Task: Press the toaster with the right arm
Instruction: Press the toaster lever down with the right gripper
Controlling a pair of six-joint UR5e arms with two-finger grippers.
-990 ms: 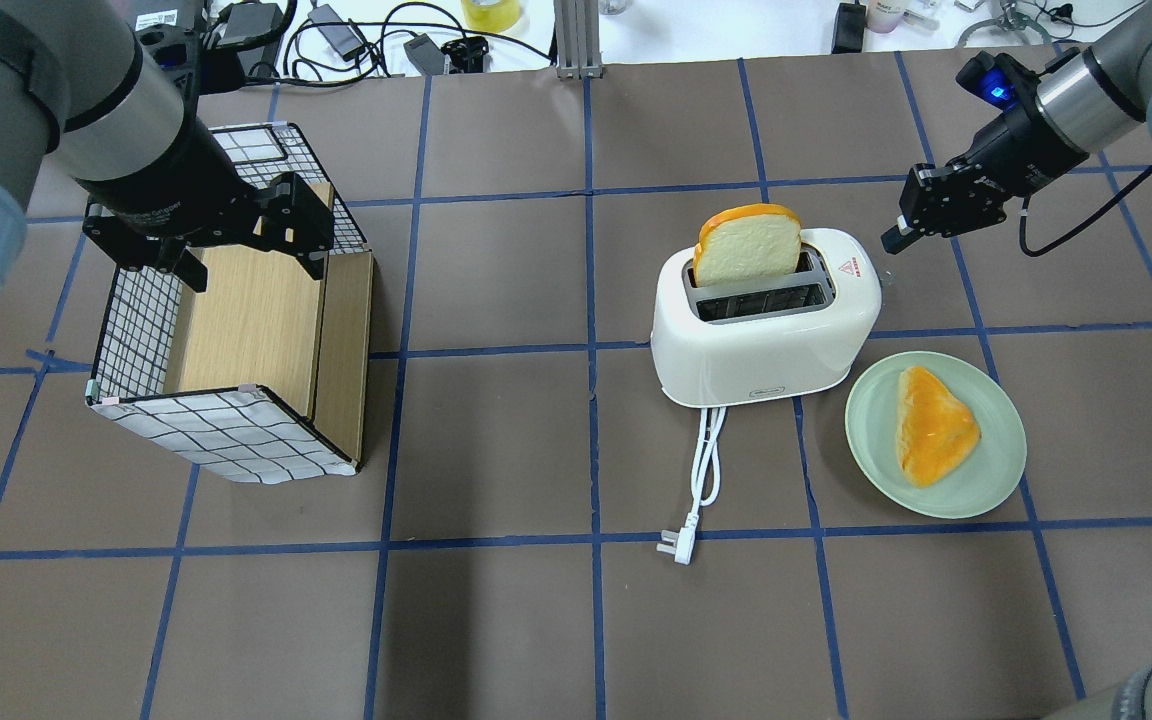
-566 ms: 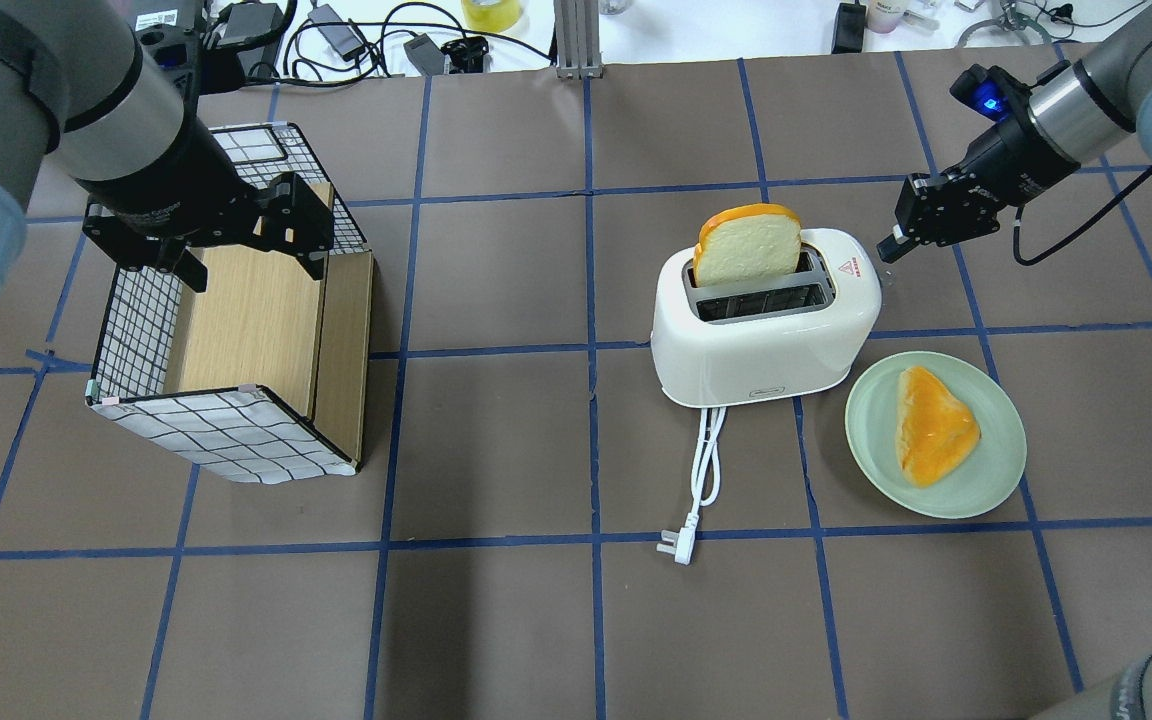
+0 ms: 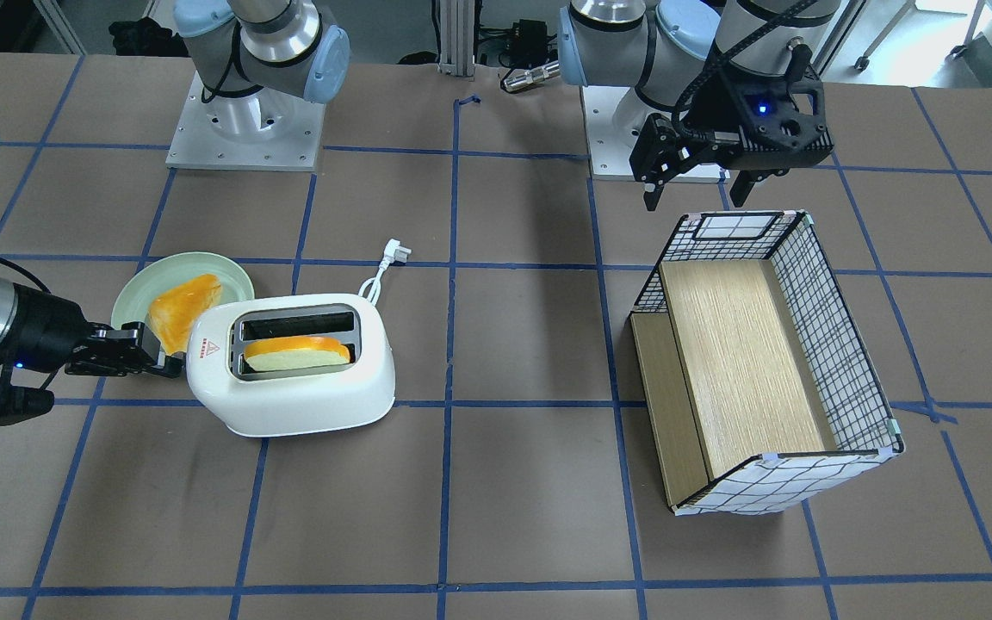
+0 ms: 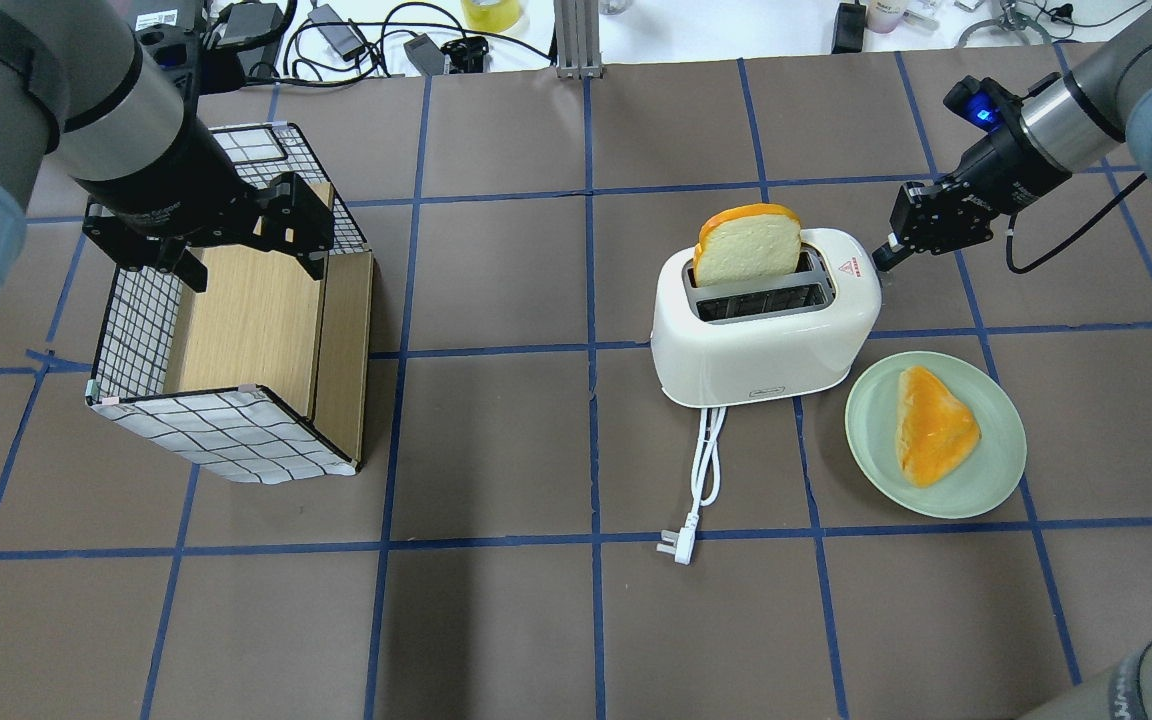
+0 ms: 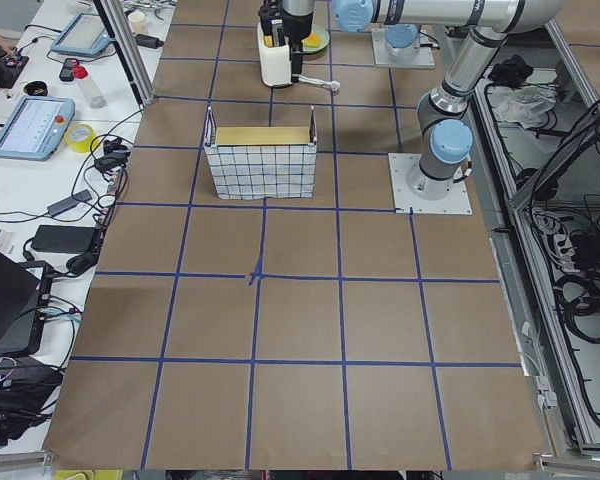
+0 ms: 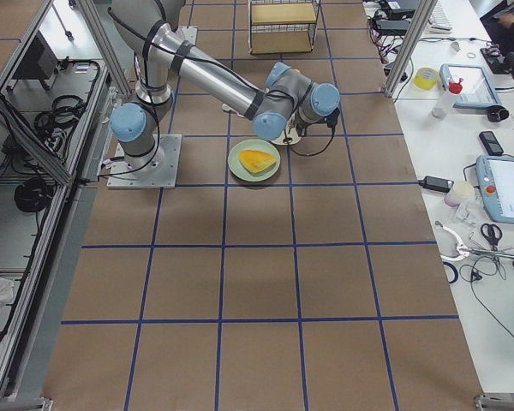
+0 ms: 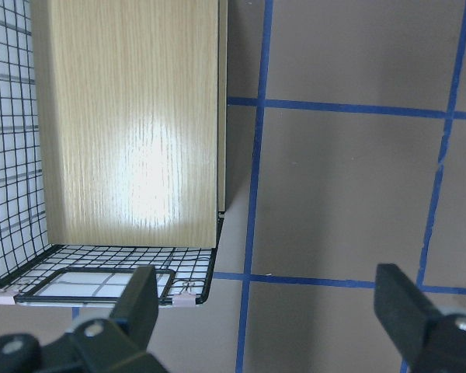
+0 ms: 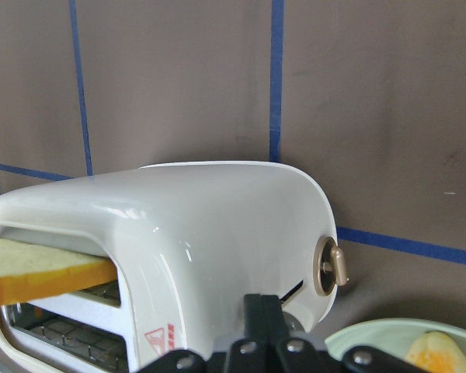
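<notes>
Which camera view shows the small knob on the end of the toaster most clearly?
The right wrist view: the knob sits large and unblocked on the toaster's end, beyond the right gripper. Overhead, it is barely a speck beside the gripper; front-facing, the gripper hides that end; the side views do not show it.

The toaster [image 4: 766,335] is showing glossy white, with a grey slot rim and a red triangle sticker; the slice [image 4: 748,245] in it is showing cream with an orange crust; the plate [image 4: 871,445] is looking pale green under an orange-yellow piece [image 4: 933,425]; the box [image 4: 221,432] is wearing a black grid on white around pale wood grain; the table [image 4: 496,440] is showing brown, crossed by blue lines; the right gripper [image 4: 882,260] is looking black.
</notes>
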